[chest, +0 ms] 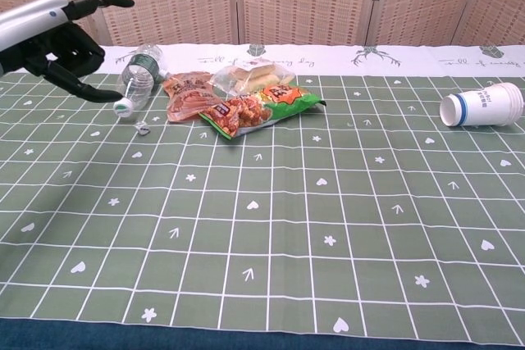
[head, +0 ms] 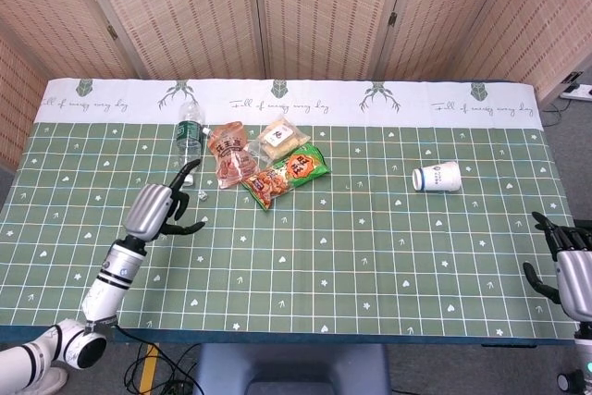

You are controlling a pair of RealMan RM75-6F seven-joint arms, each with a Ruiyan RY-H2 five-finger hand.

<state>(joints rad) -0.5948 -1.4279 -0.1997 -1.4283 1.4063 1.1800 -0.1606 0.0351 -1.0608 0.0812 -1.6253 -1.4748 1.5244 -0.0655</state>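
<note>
My left robot hand (head: 157, 209) spread wide, holding nothing, near the lying water bottle (head: 190, 139), small white piece (chest: 141, 129) on the table (head: 370, 247) just beside

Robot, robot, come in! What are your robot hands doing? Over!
Left robot hand open, above the cloth. Right robot hand open at table edge. Small white piece lies near water bottle. Snack bags beside bottle.

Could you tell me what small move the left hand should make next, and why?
Probably draw back from the small white object on the cloth. The left hand hangs open above the table, holding nothing, and that object lies just beyond its fingertips, close to the cap of the water bottle lying on its side.
</note>
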